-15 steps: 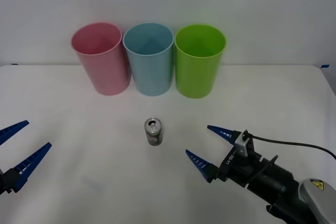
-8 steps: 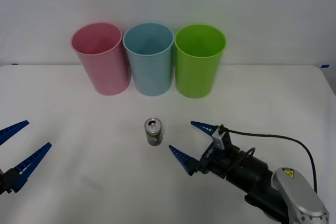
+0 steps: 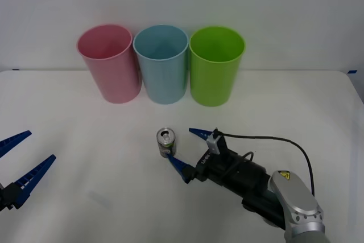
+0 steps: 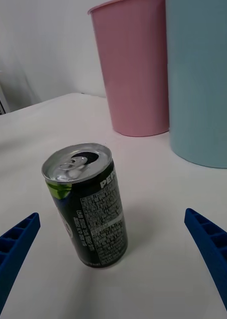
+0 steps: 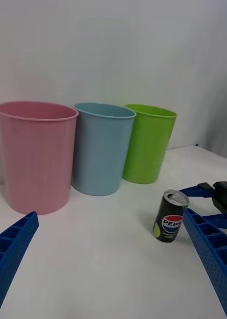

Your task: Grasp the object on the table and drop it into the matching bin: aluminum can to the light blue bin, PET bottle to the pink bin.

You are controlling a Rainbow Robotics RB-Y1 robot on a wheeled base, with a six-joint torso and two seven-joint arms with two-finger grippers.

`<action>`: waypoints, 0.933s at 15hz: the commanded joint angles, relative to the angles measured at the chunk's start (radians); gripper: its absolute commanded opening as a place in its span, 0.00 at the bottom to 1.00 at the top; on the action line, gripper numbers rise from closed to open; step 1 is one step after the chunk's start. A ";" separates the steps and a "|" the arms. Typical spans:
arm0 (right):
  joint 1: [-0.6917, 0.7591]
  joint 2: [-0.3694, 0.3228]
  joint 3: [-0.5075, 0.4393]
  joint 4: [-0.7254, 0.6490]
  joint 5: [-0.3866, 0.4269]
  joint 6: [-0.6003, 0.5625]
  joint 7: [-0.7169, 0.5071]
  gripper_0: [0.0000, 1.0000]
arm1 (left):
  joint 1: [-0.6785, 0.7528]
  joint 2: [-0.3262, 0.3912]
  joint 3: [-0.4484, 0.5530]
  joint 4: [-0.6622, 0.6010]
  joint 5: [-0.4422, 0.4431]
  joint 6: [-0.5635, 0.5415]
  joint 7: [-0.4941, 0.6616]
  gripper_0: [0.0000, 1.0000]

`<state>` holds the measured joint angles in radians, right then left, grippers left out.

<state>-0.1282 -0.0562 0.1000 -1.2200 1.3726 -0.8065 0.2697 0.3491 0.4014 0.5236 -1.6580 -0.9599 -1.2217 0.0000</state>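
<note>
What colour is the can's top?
Silver, on the can; clearest in the right wrist view.

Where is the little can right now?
The aluminum can stands upright mid-table in the front view, in front of the light blue bin, with the open right gripper just to its right.

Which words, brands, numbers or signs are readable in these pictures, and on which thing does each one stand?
"PEPSI", written across the round logo: on the side of the small dark aluminium drink can standing on the white table.
"PEP", a partial brand word: near the can's top, in the right wrist view.
Small white print block on the can: too small to read.
Yellow triangular warning sign on the right arm: symbol not readable.
</note>
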 commanded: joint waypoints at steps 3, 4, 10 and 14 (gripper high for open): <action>-0.083 0.042 0.014 0.106 0.017 0.033 0.019 1.00 | 0.000 0.000 0.000 0.000 0.000 0.000 0.000 1.00; -0.102 0.050 0.020 0.131 0.020 0.043 0.025 1.00 | 0.000 0.000 0.000 0.000 0.000 0.000 0.000 1.00; -0.137 0.056 0.070 0.163 0.020 0.118 0.043 1.00 | 0.000 0.000 0.000 0.000 0.000 0.000 0.000 1.00; -0.137 0.056 0.078 0.163 0.020 0.130 0.045 1.00 | 0.000 0.000 0.000 0.000 0.000 0.000 0.000 1.00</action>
<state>-0.2654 0.0010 0.1768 -1.0568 1.3932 -0.6789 0.3135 0.3491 0.4014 0.5236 -1.6581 -0.9599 -1.2217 0.0000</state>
